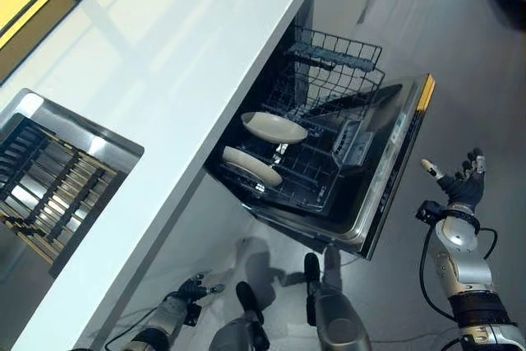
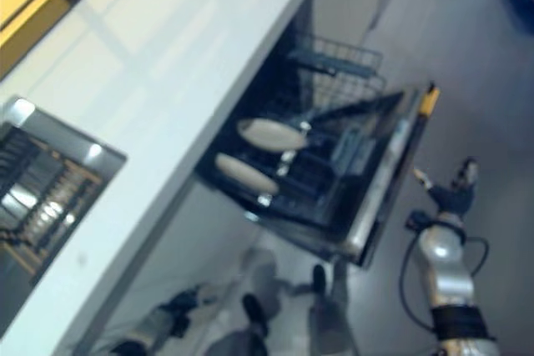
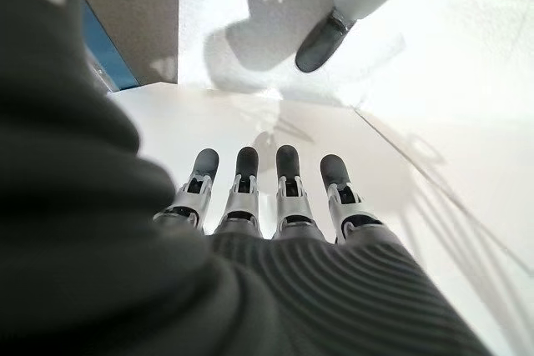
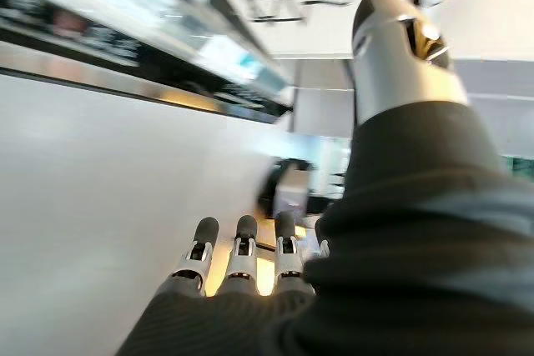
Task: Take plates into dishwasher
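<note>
Nearest, the left hand (image 1: 191, 289) is seen low beside the counter (image 1: 189, 80) front, fingers (image 3: 288, 185) straight and nothing held, with open floor (image 1: 394, 285) spreading from there past the dropped door (image 1: 394, 162). The right hand (image 1: 460, 182) is held over bare floor just off the door's outer edge, fingers extended, touching nothing. Farther in, two plates (image 1: 274, 127) are stood on edge side by side in the pulled-out rack (image 1: 320, 178), with the upper rack (image 1: 337, 59) behind them under the counter's edge, and a sink (image 1: 49, 178) is set into the countertop at the left.
</note>
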Controlling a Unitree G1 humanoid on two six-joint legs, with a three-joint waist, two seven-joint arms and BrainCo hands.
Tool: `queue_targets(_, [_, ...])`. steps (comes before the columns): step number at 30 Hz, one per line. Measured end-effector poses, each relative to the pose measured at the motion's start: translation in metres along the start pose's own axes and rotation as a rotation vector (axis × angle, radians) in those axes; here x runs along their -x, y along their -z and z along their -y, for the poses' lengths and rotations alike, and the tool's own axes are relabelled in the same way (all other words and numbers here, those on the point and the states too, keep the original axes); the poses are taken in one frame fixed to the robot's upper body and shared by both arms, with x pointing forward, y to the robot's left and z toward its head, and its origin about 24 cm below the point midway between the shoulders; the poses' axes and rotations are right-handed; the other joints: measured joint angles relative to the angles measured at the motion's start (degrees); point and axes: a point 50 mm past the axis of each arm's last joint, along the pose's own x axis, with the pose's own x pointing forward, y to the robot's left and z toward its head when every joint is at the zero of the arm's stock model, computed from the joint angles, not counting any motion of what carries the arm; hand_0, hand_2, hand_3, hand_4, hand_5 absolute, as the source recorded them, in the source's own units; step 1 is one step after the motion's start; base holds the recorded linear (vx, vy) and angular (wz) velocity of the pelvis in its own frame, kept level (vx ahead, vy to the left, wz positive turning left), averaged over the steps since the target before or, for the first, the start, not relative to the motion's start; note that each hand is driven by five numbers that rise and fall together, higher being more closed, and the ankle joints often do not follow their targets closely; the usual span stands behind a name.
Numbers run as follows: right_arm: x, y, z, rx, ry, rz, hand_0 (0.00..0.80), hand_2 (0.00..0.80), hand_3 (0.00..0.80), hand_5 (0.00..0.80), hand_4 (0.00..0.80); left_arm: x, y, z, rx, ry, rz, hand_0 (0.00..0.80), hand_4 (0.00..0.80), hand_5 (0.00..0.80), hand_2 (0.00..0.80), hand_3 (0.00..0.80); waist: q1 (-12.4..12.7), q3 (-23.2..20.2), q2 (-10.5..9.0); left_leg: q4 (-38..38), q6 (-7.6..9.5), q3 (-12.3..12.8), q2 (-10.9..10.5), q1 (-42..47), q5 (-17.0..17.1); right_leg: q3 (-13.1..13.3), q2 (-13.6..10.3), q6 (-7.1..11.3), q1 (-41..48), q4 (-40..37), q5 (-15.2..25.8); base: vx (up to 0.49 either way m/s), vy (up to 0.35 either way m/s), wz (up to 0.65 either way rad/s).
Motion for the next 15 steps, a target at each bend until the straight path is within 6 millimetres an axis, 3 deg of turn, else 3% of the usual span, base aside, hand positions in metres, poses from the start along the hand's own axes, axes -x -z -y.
queue_targets(7, [-0.013,0.01,0.009,0.025,0.058,-0.058,0.0,0.0,0.0,0.0,0.0,-0.001,-0.011,0.0,0.011,0.019,0.04,0.0,0.0,0.0,0.0,0.0,0.18,1.7,1.02,0.45,0.01,-0.76,-2.04,-0.74,0.1,0.43,-4.18,-1.1,-8.68,18.46,-10.7,-0.015,-0.076,0.11])
queue_targets(15, [-0.021,0.013,0.0,0.032,-0.046,-0.111,0.0,0.0,0.0,0.0,0.0,-0.002,-0.024,0.001,0.014,0.043,0.092,0.0,0.0,0.0,0.0,0.0,0.13,3.41,2.74,0.83,0.33,-1.19,-1.53,-0.63,0.78,-0.76,-4.46,-3.16,-9.82,23.52,-14.66,0.0,-0.054,0.1])
